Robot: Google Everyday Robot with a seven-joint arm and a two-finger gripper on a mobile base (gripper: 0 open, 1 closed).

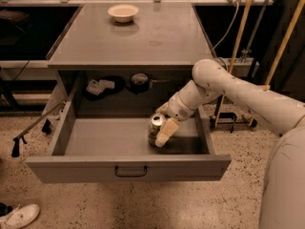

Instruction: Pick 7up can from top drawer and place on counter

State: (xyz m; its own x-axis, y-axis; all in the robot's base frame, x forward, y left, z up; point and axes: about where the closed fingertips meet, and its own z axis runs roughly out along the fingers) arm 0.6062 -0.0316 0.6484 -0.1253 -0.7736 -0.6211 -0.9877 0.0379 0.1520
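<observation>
The 7up can (154, 126) stands upright in the open top drawer (109, 140), right of its middle, silver top showing. My gripper (161, 133) reaches down from the right into the drawer and is right against the can's front right side, partly covering it. The white arm (224, 87) comes in from the right over the drawer's right wall. The counter (143, 35) is the grey cabinet top behind and above the drawer.
A shallow cream bowl (123, 12) sits at the counter's back left. Dark items (102, 86) and a round object (139, 79) lie in the back of the drawer. Yellow poles (240, 37) and cables stand to the right. A white shoe (19, 216) is on the floor at the bottom left.
</observation>
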